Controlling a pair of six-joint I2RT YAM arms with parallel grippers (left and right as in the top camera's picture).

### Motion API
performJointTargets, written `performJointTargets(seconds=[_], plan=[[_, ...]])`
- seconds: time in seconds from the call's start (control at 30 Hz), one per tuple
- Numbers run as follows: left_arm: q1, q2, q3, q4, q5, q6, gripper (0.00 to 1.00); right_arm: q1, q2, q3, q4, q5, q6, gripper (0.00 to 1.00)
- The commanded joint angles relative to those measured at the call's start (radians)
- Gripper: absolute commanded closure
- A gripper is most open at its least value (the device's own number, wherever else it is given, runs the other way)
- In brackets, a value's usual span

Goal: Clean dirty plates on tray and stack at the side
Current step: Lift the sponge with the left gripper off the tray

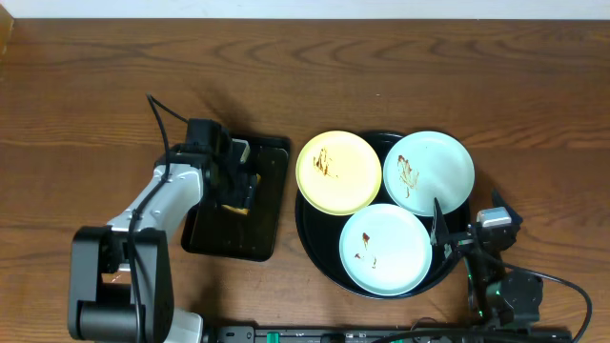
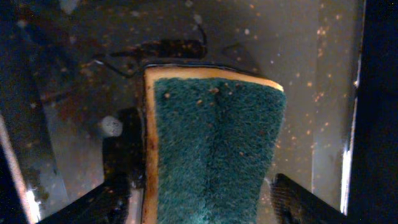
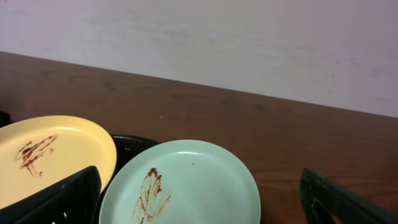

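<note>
Lifting that sponge (image 2: 214, 149) is where you could first come unstuck. Your left end effector (image 2: 199, 183) straddles it with a finger on either side, above the small rectangular tray (image 1: 257, 229), but you cannot tell whether the pads are pressing it, and a loose or lopsided hold would let it twist or drop. The tray floor beneath looks wet and speckled, so the sponge may drip on the way over. Your right end effector (image 3: 200, 177) is spread wide and holds nothing. One mint plate (image 1: 429, 170) lies just ahead of it, the yellow plate (image 1: 338, 171) is ahead to its left, and the other mint plate (image 1: 385, 250) is close on its left. All three are smeared brown and crowd the round tray (image 1: 315, 238), with two reaching over its rim, so scrubbing one unbraced could tip it or shove its neighbours. None is stacked at the side yet. The table (image 1: 95, 86) is dark grained wood, and a plain pale wall (image 3: 249, 43) stands beyond its far edge.
</note>
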Motion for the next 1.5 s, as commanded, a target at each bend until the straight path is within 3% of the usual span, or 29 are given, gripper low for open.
performJointTargets(seconds=[0.0, 0.13, 0.17, 0.23, 0.57, 0.93, 1.1, 1.47], plan=[[0.002, 0.014, 0.017, 0.005, 0.023, 0.014, 0.57, -0.013, -0.005, -0.002, -0.004, -0.008, 0.012, 0.01], [0.002, 0.014, 0.017, 0.016, 0.022, -0.008, 0.74, -0.013, -0.005, -0.002, -0.004, -0.008, 0.012, 0.01], [0.002, 0.014, 0.017, 0.019, 0.022, -0.010, 0.85, -0.013, -0.005, -0.002, -0.004, -0.008, 0.012, 0.01], [0.002, 0.014, 0.017, 0.026, 0.022, -0.027, 0.92, -0.013, -0.005, -0.002, -0.003, -0.007, 0.012, 0.01], [0.002, -0.028, 0.017, 0.032, 0.022, -0.153, 0.93, -0.013, -0.005, -0.002, -0.004, -0.007, 0.012, 0.01], [0.001, -0.506, 0.037, -0.179, 0.021, -0.316, 0.93, -0.013, -0.005, -0.002, -0.004, -0.007, 0.012, 0.01], [0.001, -0.649, 0.037, -0.265, 0.010, -0.333, 0.93, -0.013, -0.005, -0.002, -0.003, -0.008, 0.012, 0.01], [0.002, -0.620, 0.024, -0.346, 0.010, -0.326, 0.92, -0.013, -0.005, -0.002, -0.002, -0.004, 0.012, 0.01]])
